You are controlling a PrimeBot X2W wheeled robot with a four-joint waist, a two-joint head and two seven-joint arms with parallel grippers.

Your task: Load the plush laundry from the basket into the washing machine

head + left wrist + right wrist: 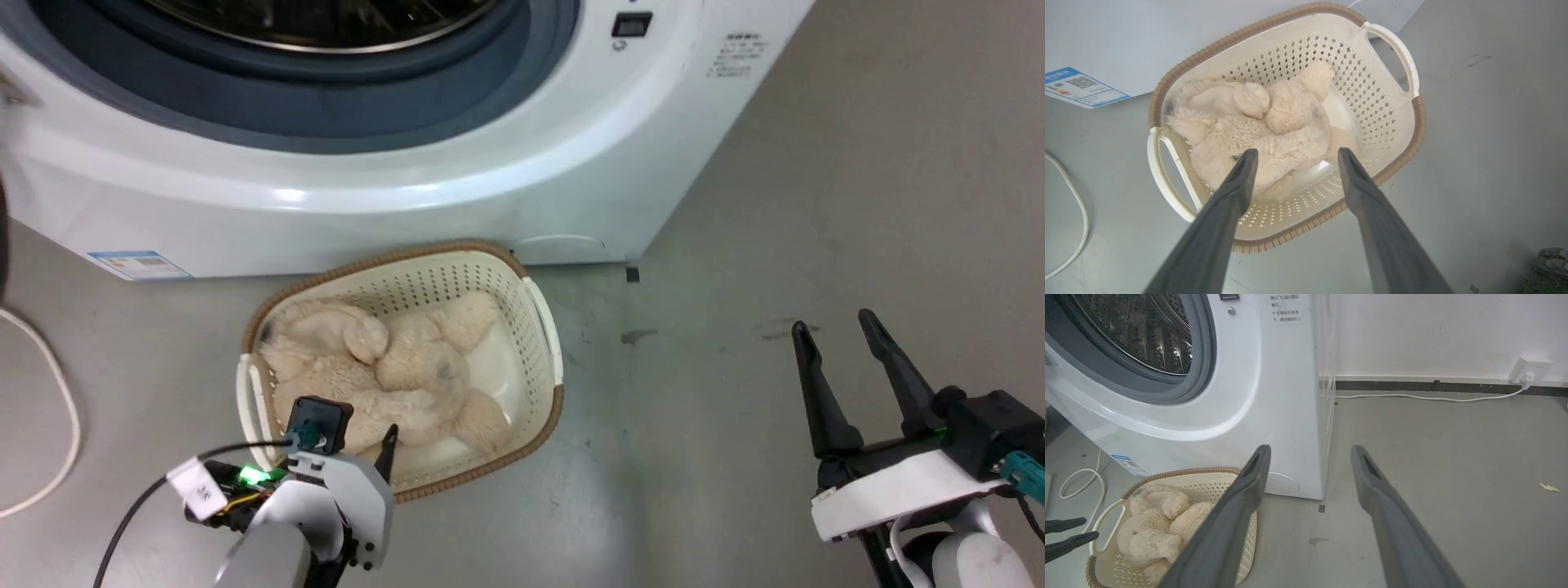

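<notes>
Left gripper (1294, 152) over plush laundry (1274, 118)

floor (1453, 477): grey, scuffed | wall (1433, 330): white, dark skirting (1453, 386) | socket (1531, 367): white, cable (1433, 398) trailing | scrap (1549, 487): possibly paper

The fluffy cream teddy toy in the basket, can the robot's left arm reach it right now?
Probably yes. The left arm's long dark fingers hang open above the fluffy cream plush toy, which lies uncovered in the open-topped cream plastic basket. Nothing sits between them.
</notes>
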